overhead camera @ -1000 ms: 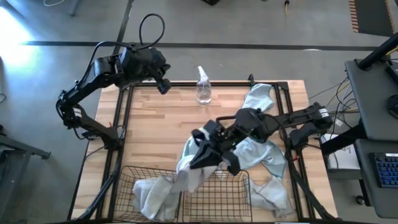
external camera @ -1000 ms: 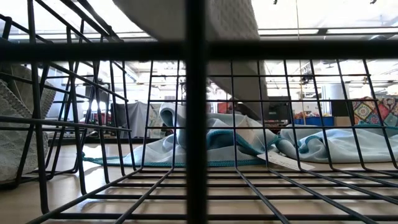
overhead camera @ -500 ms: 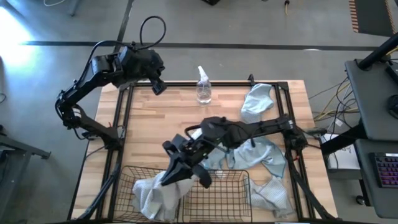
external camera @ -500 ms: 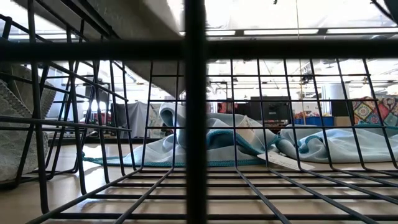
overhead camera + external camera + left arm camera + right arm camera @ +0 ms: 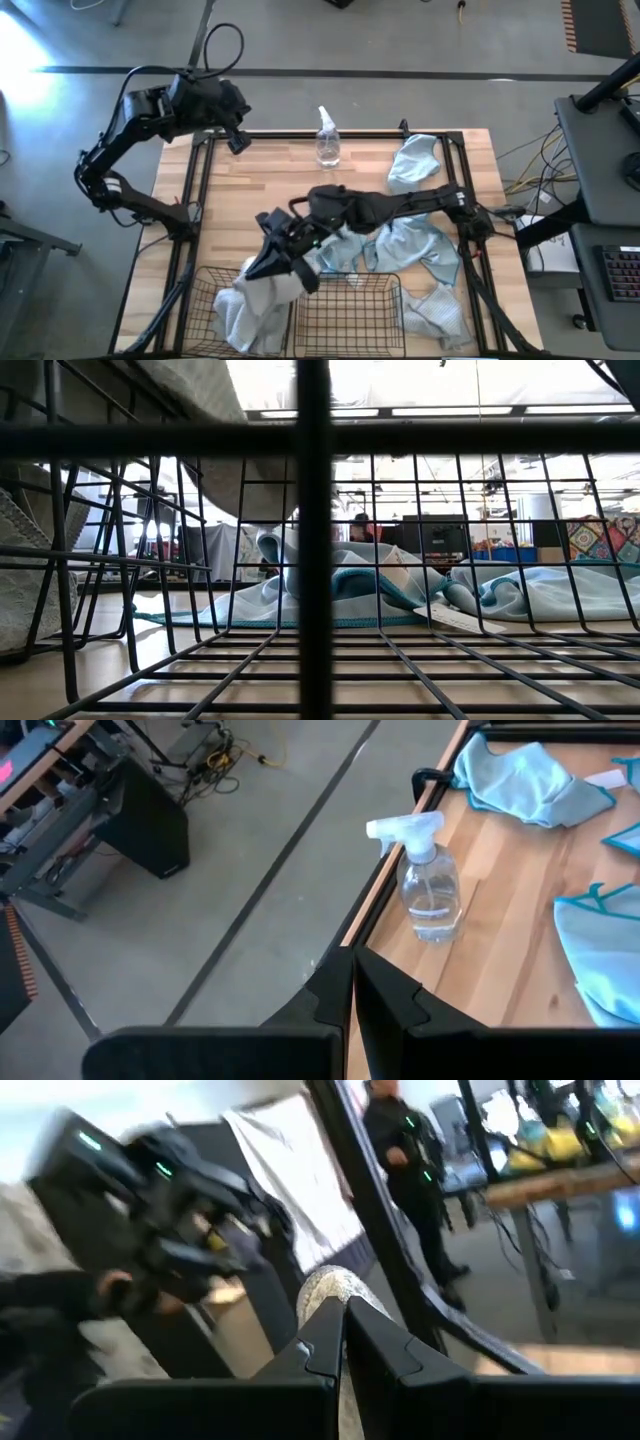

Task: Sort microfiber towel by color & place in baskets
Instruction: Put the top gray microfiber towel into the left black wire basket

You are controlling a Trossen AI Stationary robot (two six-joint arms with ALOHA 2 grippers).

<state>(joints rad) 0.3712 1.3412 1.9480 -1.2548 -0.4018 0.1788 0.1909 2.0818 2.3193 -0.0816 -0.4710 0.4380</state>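
My right gripper (image 5: 264,268) reaches across the table and stands over the left wire basket (image 5: 203,278), shut on a pale grey-white towel (image 5: 262,298). That towel hangs down above the basket, over more grey cloth (image 5: 232,312). In the low view its hanging part (image 5: 205,395) shows high on the left behind the mesh. The right basket (image 5: 372,312) sits beside it. Light blue towels (image 5: 402,248) (image 5: 415,160) (image 5: 440,312) lie flat on the table's right half. My left gripper (image 5: 237,141) waits shut above the table's far left corner. My right gripper pinches a bunched fold of the grey-white towel (image 5: 327,1285) between its two fingers (image 5: 318,1342). It comes from the table's right, pointing about level. The towel hangs slack below the fingers, and its lower part (image 5: 250,310) hangs free above the left basket.
A clear spray bottle (image 5: 327,140) (image 5: 428,892) stands near the table's far edge at the middle. Bare wood (image 5: 255,195) lies on the table's left half. The black table frame (image 5: 192,215) runs along the sides. A person (image 5: 410,1160) stands in the room beyond.
My right gripper has carried the grey-white towel toward the table's left, from over the right basket's far edge to over the left basket. The towel's hanging part has come over the left basket. My left arm has drawn back a little toward the left.
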